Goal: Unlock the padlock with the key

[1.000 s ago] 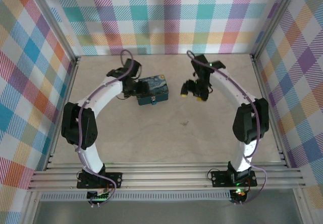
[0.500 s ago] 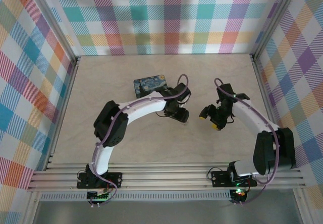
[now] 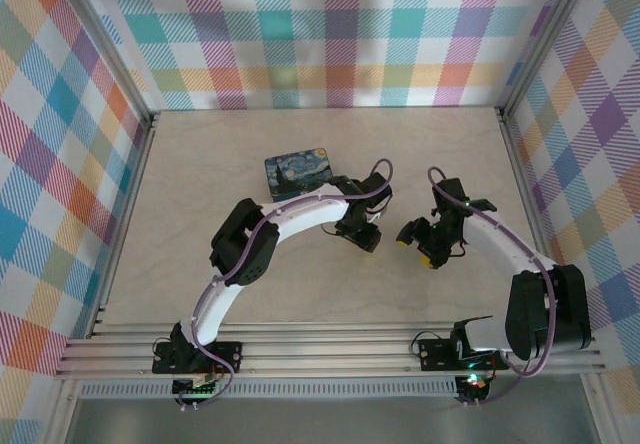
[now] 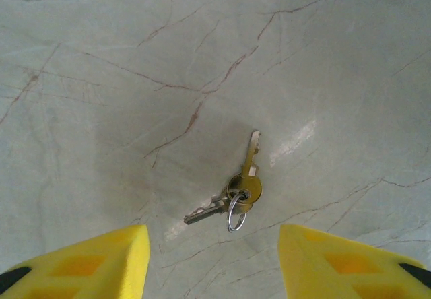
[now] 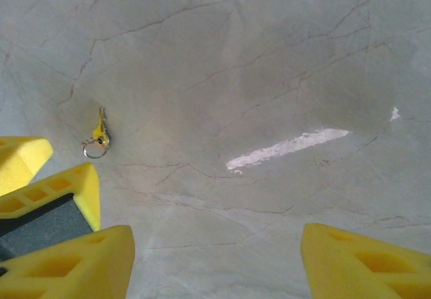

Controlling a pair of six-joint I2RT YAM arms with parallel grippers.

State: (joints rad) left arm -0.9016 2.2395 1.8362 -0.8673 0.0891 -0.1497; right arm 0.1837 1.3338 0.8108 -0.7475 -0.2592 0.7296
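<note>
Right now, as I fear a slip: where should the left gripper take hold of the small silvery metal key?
Probably the small silvery metal key at its rounded head beside the ring, from straight above: it lies flat on the pale marbled table, with the open left gripper above.

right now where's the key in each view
top external: too small to make out; the left gripper hangs near centre.
left wrist: the key lies lower centre, on its ring, between that gripper's yellow fingers.
right wrist: the key lies far left, just above the same yellow fingers.
shared landmark: those yellow fingers.
</note>
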